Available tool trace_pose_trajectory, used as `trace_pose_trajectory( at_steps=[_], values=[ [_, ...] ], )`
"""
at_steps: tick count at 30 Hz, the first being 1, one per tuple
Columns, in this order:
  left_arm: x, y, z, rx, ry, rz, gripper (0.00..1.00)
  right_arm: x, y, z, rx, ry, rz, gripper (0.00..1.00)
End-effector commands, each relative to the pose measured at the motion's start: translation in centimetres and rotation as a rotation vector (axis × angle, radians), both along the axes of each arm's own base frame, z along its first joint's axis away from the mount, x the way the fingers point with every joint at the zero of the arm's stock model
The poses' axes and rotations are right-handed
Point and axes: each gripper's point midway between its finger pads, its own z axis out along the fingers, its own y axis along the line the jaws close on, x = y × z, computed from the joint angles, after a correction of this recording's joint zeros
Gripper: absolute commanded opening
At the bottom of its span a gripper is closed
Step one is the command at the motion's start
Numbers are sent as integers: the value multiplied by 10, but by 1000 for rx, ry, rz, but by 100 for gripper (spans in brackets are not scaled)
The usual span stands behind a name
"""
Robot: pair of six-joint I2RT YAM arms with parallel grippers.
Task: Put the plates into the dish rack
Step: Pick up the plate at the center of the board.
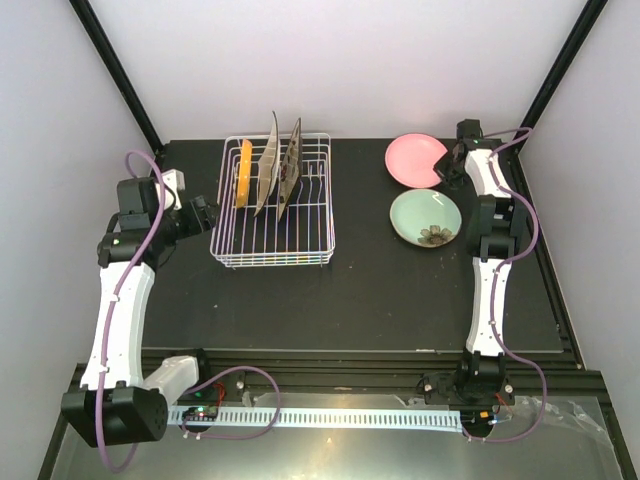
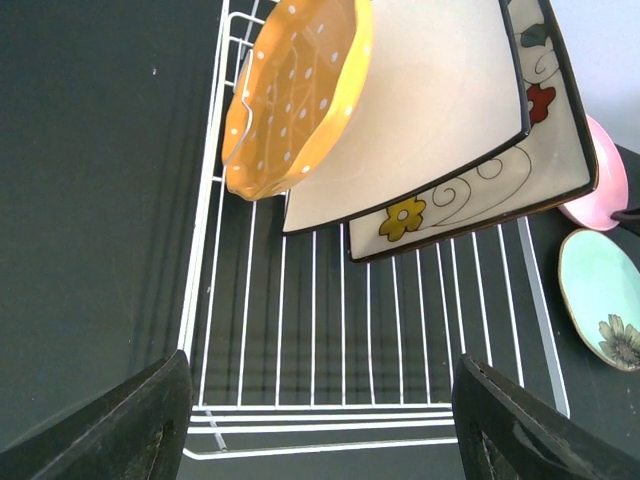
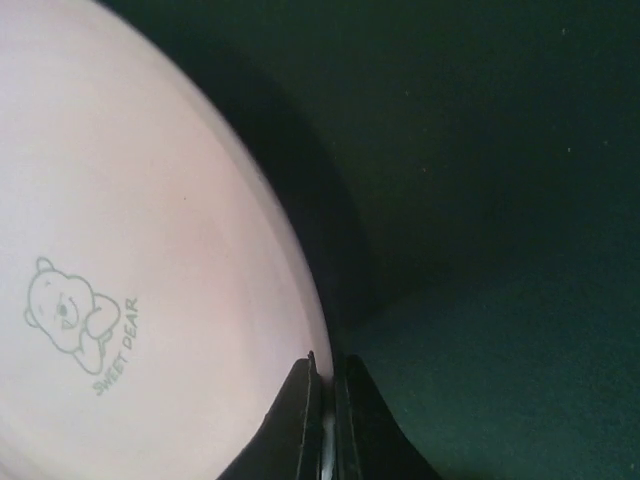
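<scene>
Dish rack: the dish rack [image 1: 270, 262] stands toward the far-left part of the tabletop [image 1: 380, 300].
Loaded: three plates stand on edge at the rack's far end, leaning: the orange plate [image 1: 245, 172], the plain square plate [image 1: 268, 165] and the floral square plate [image 1: 291, 165].
Outstanding: the pink plate [image 1: 413, 160] lies near the far-right corner. The green plate [image 1: 425, 217] lies just nearer than it. Both are outside the rack.
Right end effector: the right end effector [image 3: 328, 420] is pressed together on the pink plate's rim. Whether the plate has left the surface cannot be told.
Left end effector: the left end effector [image 1: 203, 213] is spread and empty, just beside the rack's left side.
Progress: judged three of five loaded. The pink plate's pickup is in hand, and the green plate is untouched.
</scene>
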Motion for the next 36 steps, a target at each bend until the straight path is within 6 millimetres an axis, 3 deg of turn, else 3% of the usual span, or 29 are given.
trace_pose_trajectory(
  at_steps=[1, 8, 14, 20, 24, 28, 31, 33, 36],
  values=[
    [-6, -1, 6, 24, -13, -9, 73, -8, 0, -3, -5, 19, 28, 1],
    [-12, 0, 4, 75, -8, -15, 71, -10, 2, 35, -19, -62, 74, 1],
    [-17, -6, 17, 114, -24, -36, 72, -16, 11, 95, -28, -164, 122, 1],
    [-22, -31, 44, 64, -89, -126, 74, -44, 39, 168, -50, -297, 220, 1],
    [-23, -60, 49, -41, -120, -240, 78, -88, 82, 198, -33, -337, 334, 1],
    [-16, -84, 48, -139, -133, -320, 80, -154, 155, 224, -10, -369, 523, 1],
    [-11, -96, 49, -199, -135, -366, 87, -205, 199, 229, 35, -351, 641, 1],
    [-9, -105, 47, -233, -140, -411, 83, -235, 222, 232, 76, -342, 700, 1],
    [-9, -115, 39, -276, -125, -456, 87, -267, 250, 234, 115, -329, 764, 1]
  ],
)
